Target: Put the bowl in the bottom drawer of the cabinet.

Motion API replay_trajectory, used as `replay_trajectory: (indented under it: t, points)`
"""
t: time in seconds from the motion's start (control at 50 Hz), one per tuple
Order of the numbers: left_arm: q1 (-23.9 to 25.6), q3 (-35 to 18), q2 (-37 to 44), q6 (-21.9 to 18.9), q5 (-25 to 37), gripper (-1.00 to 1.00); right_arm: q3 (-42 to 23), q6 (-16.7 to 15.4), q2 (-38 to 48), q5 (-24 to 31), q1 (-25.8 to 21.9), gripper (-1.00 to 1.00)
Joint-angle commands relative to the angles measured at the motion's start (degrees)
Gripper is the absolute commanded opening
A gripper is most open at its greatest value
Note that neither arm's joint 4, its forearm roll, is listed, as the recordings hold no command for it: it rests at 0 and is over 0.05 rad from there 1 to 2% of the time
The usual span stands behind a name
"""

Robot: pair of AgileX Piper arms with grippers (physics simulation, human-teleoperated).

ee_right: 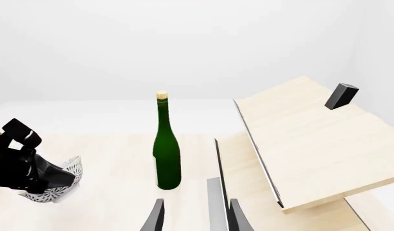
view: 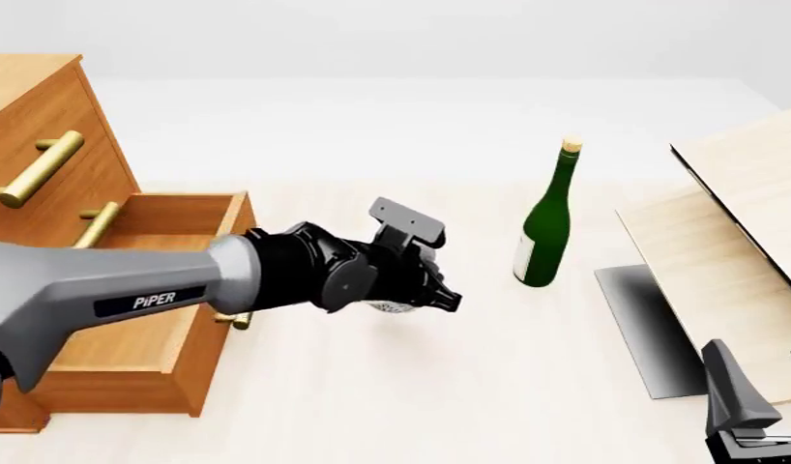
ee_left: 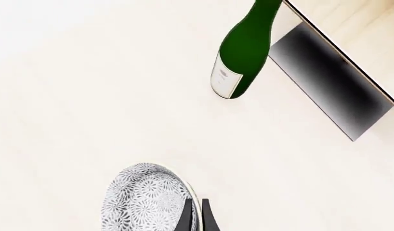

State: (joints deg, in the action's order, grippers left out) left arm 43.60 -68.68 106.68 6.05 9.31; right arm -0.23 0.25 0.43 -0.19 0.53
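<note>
The speckled white-grey bowl (ee_left: pixel 145 199) hangs tilted from my left gripper (ee_left: pixel 197 216), whose fingers are shut on its rim. In the front view only a sliver of the bowl (view: pixel 393 309) shows under the left gripper (view: pixel 434 295), to the right of the cabinet (view: pixel 35 106). The bottom drawer (view: pixel 221 358) stands pulled open, and the left arm crosses over it. From the right wrist, the bowl (ee_right: pixel 59 187) shows low at the edge, held by the left gripper (ee_right: pixel 52 174). My right gripper (ee_right: pixel 193 216) is open and holds nothing, at the near right corner (view: pixel 763 382).
A green bottle (view: pixel 546 227) with a cork stands upright right of the bowl. Pale light-wood boards (view: pixel 731 242) lie tilted at the right with a dark shadow beneath. Two upper drawers with brass bar handles (view: pixel 35 169) are closed.
</note>
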Motion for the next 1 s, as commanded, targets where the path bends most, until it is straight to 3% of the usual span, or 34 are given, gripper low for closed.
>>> replay_trajectory:
  t: [0.02,0.48,1.0]
  points:
    - [-0.6,1.1,-4.0,-0.3,0.1,-1.00,0.0,0.0,0.0,0.0,0.0,1.00]
    - [-0.4,6.4,-12.9,0.4,-0.9,-1.00,0.0,0.0,0.0,0.0,0.0,1.00]
    - [-4.6,10.5,-22.5,-1.5,1.5,-1.00,0.0,0.0,0.0,0.0,0.0,1.00]
